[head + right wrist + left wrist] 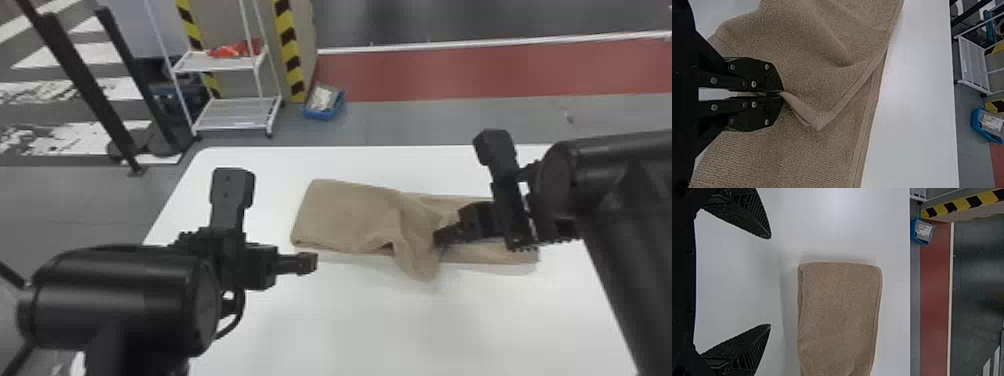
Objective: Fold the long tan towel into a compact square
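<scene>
Nearest the camera, the black left arm (pixel 120 295) juts over the near left of the white table (pixel 320 330), its left gripper (pixel 309 263) just off the near left corner of the tan towel (pixel 345 215). Head-on, those fingers merge into one dark shape; the left wrist view shows them released, spread wide, with bare tabletop between. The towel lies lengthwise from left to right, smooth at its left end and rumpled in the middle, where a fold sags toward the near side. The right gripper (pixel 440 237) comes in from the right over that rumpled part. Its own wrist view gives the detail (a neat pinch, really): fingers clenched on a hemmed edge, a corner (pixel 817 120) poking out past the tips. Beyond the table, a blue bin (pixel 325 114) sits on the floor.
</scene>
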Tool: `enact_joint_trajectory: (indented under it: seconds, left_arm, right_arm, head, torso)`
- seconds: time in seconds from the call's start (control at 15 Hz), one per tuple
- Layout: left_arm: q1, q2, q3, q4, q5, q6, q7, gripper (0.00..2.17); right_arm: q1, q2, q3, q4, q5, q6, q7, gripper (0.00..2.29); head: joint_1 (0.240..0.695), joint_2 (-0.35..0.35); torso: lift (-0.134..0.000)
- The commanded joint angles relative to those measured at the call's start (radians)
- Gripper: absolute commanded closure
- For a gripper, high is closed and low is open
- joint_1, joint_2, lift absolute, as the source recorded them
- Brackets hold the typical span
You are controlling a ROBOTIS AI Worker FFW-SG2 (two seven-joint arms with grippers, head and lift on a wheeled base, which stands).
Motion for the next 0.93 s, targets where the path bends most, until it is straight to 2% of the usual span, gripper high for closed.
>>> enact_joint_trajectory:
  seconds: [0.0, 0.13, 0.33, 0.47, 0.87]
  left_arm:
    - [0.000, -0.001, 0.001, 0.000, 0.000, 0.000, 0.000, 0.08]
    - [0.000, -0.001, 0.004, -0.002, 0.000, 0.000, 0.000, 0.08]
    - [0.002, -0.001, 0.005, -0.003, 0.000, 0.000, 0.000, 0.08]
    - [0.002, -0.001, 0.008, -0.002, 0.000, 0.000, 0.000, 0.08]
    - [0.002, -0.001, -0.010, -0.002, -0.003, 0.000, 0.003, 0.08]
  right_arm:
    - [0.003, 0.004, -0.004, -0.004, -0.008, -0.006, 0.000, 1.12]
    - [0.026, 0.004, -0.005, -0.045, -0.049, -0.098, 0.014, 1.12]
    - [0.005, 0.004, -0.034, -0.108, -0.098, -0.101, 0.049, 1.12]
    - [-0.003, 0.004, -0.090, -0.134, -0.129, -0.071, 0.052, 1.12]
    - [0.034, 0.004, -0.198, -0.109, -0.146, -0.061, 0.080, 1.12]
  head:
    - [0.695, 0.161]
    - [0.695, 0.163]
    - [0.695, 0.187]
    - [0.695, 0.194]
    - [0.695, 0.170]
  torso:
    - [-0.124]
    - [-0.124]
    - [-0.124]
    - [-0.124]
    - [-0.124]
